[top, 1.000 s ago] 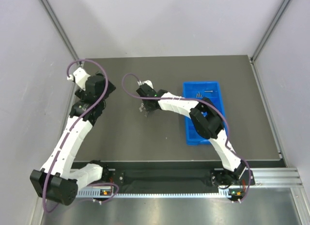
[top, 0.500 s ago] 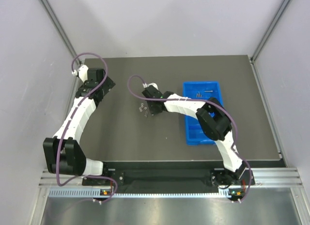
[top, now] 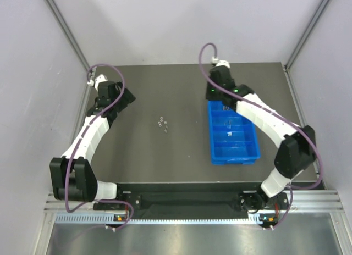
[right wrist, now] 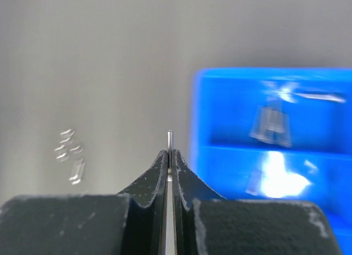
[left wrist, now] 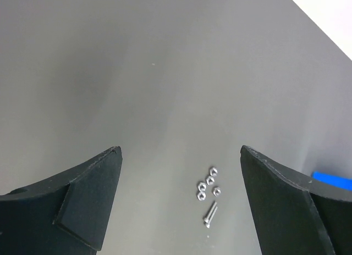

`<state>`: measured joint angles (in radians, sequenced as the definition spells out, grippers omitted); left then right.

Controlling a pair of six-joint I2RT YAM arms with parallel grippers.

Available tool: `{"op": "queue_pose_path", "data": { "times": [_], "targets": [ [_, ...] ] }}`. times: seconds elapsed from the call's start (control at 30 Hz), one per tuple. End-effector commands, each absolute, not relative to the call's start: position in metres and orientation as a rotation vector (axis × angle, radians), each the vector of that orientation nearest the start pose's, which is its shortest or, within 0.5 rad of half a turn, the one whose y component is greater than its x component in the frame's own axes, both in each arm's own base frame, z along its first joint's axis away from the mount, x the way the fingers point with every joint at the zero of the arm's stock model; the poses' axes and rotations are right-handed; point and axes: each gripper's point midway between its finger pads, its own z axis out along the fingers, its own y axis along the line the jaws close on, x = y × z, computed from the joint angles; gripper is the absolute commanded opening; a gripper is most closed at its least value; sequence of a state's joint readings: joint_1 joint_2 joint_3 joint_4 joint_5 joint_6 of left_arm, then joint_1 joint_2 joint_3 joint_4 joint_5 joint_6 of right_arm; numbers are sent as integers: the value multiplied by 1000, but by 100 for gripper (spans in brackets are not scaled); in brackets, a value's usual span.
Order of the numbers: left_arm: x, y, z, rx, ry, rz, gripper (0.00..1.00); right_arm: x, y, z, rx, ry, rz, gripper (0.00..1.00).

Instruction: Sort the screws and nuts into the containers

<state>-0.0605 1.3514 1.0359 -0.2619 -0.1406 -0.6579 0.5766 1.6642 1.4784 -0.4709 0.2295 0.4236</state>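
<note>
A small cluster of nuts [top: 160, 122] lies mid-table with screws [top: 165, 129] just beside it. The left wrist view shows these nuts [left wrist: 208, 183] and two screws [left wrist: 210, 213] ahead of my left gripper [left wrist: 180, 150], which is open, empty and high above them. My right gripper [right wrist: 170, 154] is shut on a thin screw [right wrist: 170, 138] whose tip sticks out past the fingertips. It hovers at the far left end of the blue containers tray [top: 248, 150]. Blurred screws [right wrist: 269, 123] lie in the tray's compartments [right wrist: 231, 109].
The dark table [top: 181, 156] is enclosed by grey walls on both sides and at the back. My left gripper [top: 122, 98] sits near the far left of the table. The right arm [top: 264, 115] arches over the tray's right side.
My right arm has swung from the pile at mid-table to the far end of the blue tray, shut on a screw. The left arm has shifted only slightly.
</note>
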Motion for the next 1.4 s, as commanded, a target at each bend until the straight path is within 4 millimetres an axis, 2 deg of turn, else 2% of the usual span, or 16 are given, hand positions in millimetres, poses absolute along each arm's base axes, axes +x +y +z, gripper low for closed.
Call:
{"op": "queue_pose_path", "data": {
  "times": [0.0, 0.1, 0.2, 0.4, 0.47, 0.53, 0.73, 0.83, 0.93, 1.0, 1.03, 1.13, 1.17, 1.27, 1.33, 1.37],
  "targets": [
    [416, -33, 200, -660, 2010, -349, 93, 406, 173, 203, 128, 2225, 177, 0],
    [417, -41, 200, -636, 2021, -399, 93, 398, 131, 186, 228, 2232, 112, 0],
    [417, -47, 204, -619, 2028, -462, 93, 396, 111, 164, 272, 2263, 63, 0],
    [416, -46, 211, -605, 1997, -514, 92, 398, 110, 138, 295, 2308, 46, 0],
    [415, -46, 212, -601, 1994, -518, 92, 398, 109, 135, 307, 2314, 34, 0],
    [417, -33, 211, -637, 1984, -506, 92, 397, 107, 131, 319, 2323, 27, 0],
    [420, -31, 203, -675, 2002, -548, 91, 387, 102, 119, 336, 2349, 3, 1],
    [421, -33, 198, -681, 2017, -580, 91, 384, 101, 119, 332, 2356, -9, 9],
    [421, -33, 199, -675, 2018, -589, 90, 383, 99, 126, 324, 2352, -14, 36],
    [421, -34, 201, -662, 2014, -593, 90, 382, 101, 142, 307, 2330, 0, 51],
    [421, -34, 201, -658, 2010, -593, 90, 383, 103, 150, 287, 2315, 3, 66],
    [421, -35, 202, -649, 2009, -600, 90, 380, 125, 181, 220, 2248, 72, 83],
    [421, -35, 203, -641, 2007, -604, 90, 376, 149, 195, 163, 2220, 126, 85],
    [421, -32, 204, -629, 2007, -586, 90, 360, 214, 212, 25, 2176, 225, 90],
    [421, -28, 205, -632, 2004, -569, 89, 345, 264, 208, -89, 2182, 278, 90],
    [420, -28, 205, -631, 2005, -563, 89, 341, 280, 204, -119, 2185, 298, 90]
  ]
}}
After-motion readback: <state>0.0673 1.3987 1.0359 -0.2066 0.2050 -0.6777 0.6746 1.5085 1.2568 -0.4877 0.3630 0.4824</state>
